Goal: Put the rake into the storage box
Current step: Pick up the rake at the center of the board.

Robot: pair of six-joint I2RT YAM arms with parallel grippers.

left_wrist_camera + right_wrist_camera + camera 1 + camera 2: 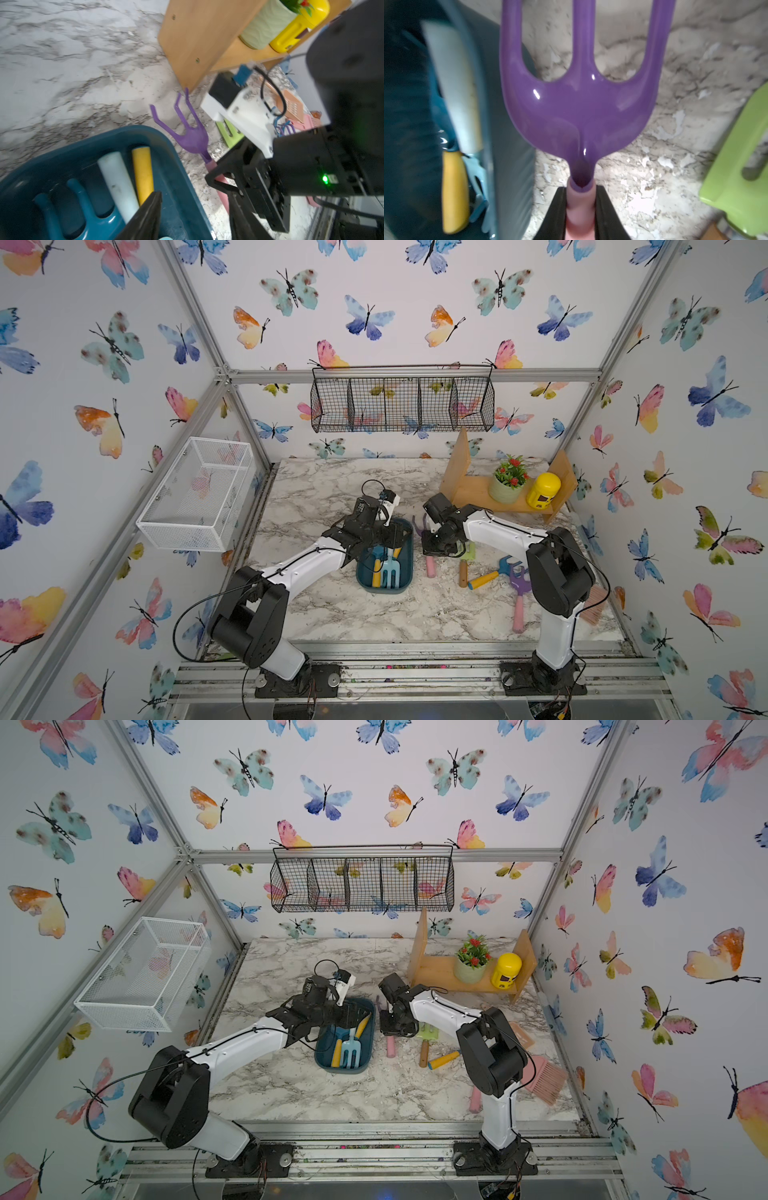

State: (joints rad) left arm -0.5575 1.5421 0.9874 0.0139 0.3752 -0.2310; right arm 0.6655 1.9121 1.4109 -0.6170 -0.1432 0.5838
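The rake (579, 116) has a purple three-pronged head and a pink handle. My right gripper (580, 193) is shut on the handle just behind the head. In both top views the rake's handle (430, 566) (390, 1046) sits low over the table, just right of the storage box (384, 590) (340, 1069), a dark teal tray holding several toy tools. In the left wrist view the rake (193, 137) lies beside the box wall (182, 187). My left gripper (194, 199) hangs open over the box's far end, holding nothing.
More toy tools lie right of the rake: a green piece (469, 551), a brown handle (462, 574), a blue tool with a yellow handle (484, 580), a purple tool (519, 589) and a pink brush (544, 1079). A wooden shelf (478, 489) stands behind.
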